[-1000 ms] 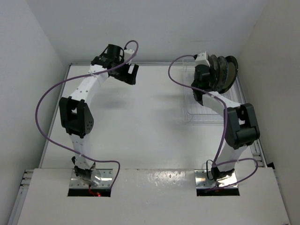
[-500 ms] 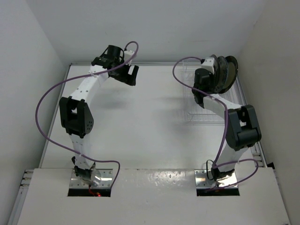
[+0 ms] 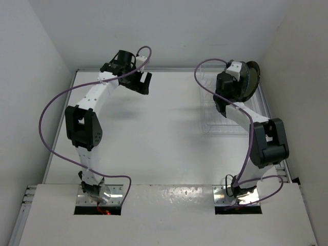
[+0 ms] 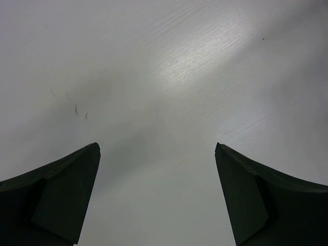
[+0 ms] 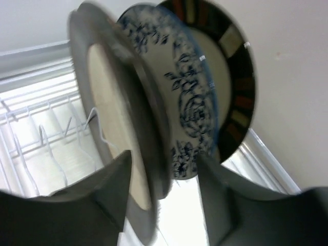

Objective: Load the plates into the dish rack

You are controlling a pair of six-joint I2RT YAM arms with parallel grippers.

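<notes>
In the right wrist view the plates stand on edge in the dish rack [image 5: 46,133]. A grey-rimmed plate [image 5: 105,128] with a cream centre is nearest, and a second grey rim [image 5: 151,113] sits close behind it. Then come the blue floral plate [image 5: 192,102] and the dark checked-rim plate [image 5: 238,87]. My right gripper [image 5: 164,159] is open, its fingers either side of the grey rims' lower edge, with a gap to the right finger. From above, that gripper [image 3: 233,87] covers most of the plates [image 3: 252,77]. My left gripper [image 4: 156,146] is open over bare table [image 4: 169,66].
The clear rack [image 3: 225,120] lies along the table's right edge, close to the right wall. Its near rows of prongs hold nothing. My left gripper [image 3: 143,82] hovers at the back left of the white table [image 3: 154,133], near the rear wall.
My right gripper moved slightly down and toward the front beside the standing plates, and its jaws came apart off the grey-rimmed plate. The left arm stayed still.
</notes>
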